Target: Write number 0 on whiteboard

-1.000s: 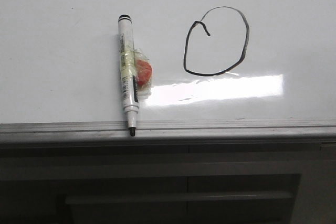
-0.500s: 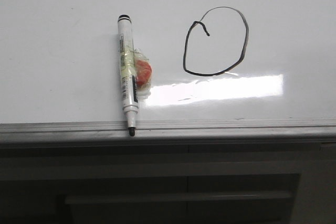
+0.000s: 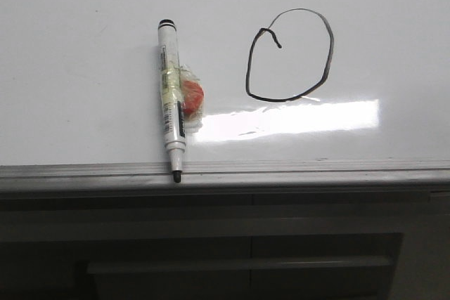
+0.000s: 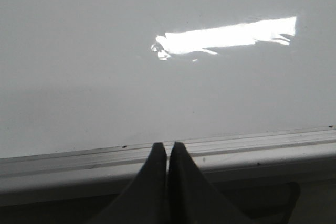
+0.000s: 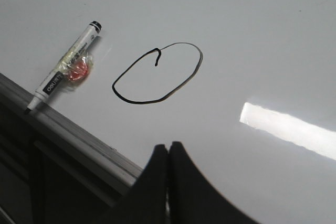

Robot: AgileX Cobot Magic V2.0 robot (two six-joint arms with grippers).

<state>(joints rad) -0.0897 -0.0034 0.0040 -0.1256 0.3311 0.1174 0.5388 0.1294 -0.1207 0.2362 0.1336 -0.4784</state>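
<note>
A black hand-drawn number 0 [image 3: 290, 55] with a small hook at its top left is on the glossy whiteboard [image 3: 84, 47]. It also shows in the right wrist view [image 5: 156, 73]. A white marker [image 3: 170, 96] with tape and an orange lump on its barrel lies flat to the left of the 0, uncapped tip on the grey edge strip; it also shows in the right wrist view [image 5: 64, 66]. My left gripper [image 4: 168, 145] is shut and empty over the board's edge strip [image 4: 262, 145]. My right gripper [image 5: 168, 145] is shut and empty above the board, near the 0. Neither gripper shows in the front view.
A bright rectangular glare patch [image 3: 295, 117] lies just below the 0. Below the grey metal edge strip [image 3: 316, 172] is a dark grey panel with a long bar [image 3: 239, 265].
</note>
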